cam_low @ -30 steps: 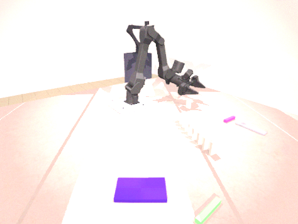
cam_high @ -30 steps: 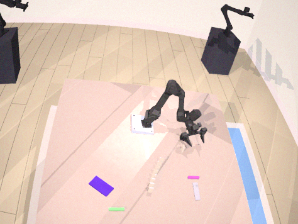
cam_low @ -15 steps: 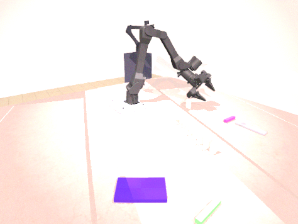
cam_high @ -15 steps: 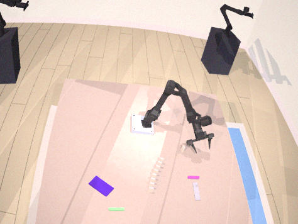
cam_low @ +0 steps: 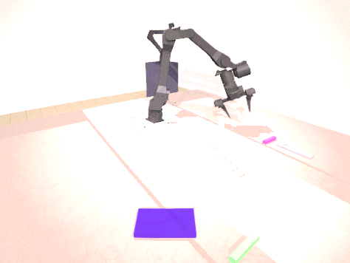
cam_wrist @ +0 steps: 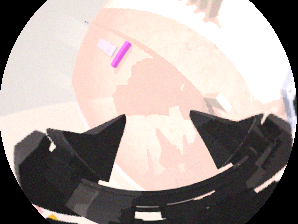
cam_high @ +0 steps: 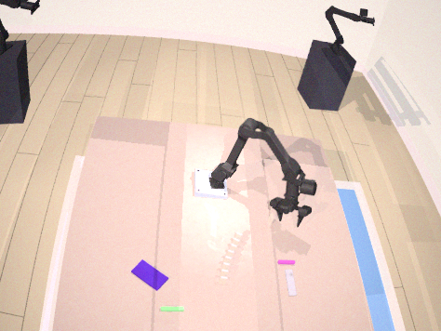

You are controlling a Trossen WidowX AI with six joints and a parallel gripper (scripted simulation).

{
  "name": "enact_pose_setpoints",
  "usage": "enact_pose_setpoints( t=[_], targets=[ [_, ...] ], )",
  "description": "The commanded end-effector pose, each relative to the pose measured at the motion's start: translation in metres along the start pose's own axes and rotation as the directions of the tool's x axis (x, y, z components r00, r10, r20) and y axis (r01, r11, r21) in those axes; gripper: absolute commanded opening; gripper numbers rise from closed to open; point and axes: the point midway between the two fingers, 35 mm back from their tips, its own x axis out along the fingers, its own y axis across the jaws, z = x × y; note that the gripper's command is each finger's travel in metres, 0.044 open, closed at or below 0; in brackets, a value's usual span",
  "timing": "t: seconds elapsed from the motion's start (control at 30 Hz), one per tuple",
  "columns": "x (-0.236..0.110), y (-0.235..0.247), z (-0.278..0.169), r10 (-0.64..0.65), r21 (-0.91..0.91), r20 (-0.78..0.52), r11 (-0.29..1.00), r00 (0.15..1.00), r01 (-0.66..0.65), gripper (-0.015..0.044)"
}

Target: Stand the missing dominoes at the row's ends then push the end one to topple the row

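A row of several pale dominoes [cam_high: 230,256] [cam_low: 230,161] stands in the middle of the table, hard to make out against the surface. A magenta domino [cam_high: 286,262] [cam_low: 269,139] [cam_wrist: 121,54] lies flat to the right of the row. A long white object lies flat just past it. A green domino [cam_high: 172,309] [cam_low: 244,248] lies flat near the front edge. My gripper [cam_high: 290,219] [cam_low: 238,112] [cam_wrist: 158,115] is open and empty. It hangs above the table behind the magenta domino, apart from the row.
A flat purple sheet [cam_high: 149,274] [cam_low: 165,222] lies front left. The arm stands on a white base plate [cam_high: 204,191]. A blue strip [cam_high: 367,260] runs along the table's right side. Dark pedestals [cam_high: 326,74] [cam_high: 11,79] with other arms stand on the floor behind.
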Motion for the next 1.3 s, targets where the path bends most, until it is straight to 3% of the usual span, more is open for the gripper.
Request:
enact_pose_setpoints(
  t=[0.0,0.13,0.53,0.83,1.27],
  targets=[
    [-0.056,-0.034,0.034,-0.330,0.509,-0.155,0.781,0.931,0.362,0.0440],
    [-0.069,-0.044,0.039,-0.394,0.585,-0.186,0.692,0.900,0.423,0.0440],
    [-0.068,-0.044,0.039,-0.394,0.585,-0.186,0.692,0.900,0.423,0.0440],
    [-0.011,-0.069,0.027,-0.394,0.585,-0.186,0.692,0.900,0.424,0.0440],
    [0.003,-0.076,0.024,-0.394,0.585,-0.186,0.692,0.900,0.424,0.0440]
  ],
)
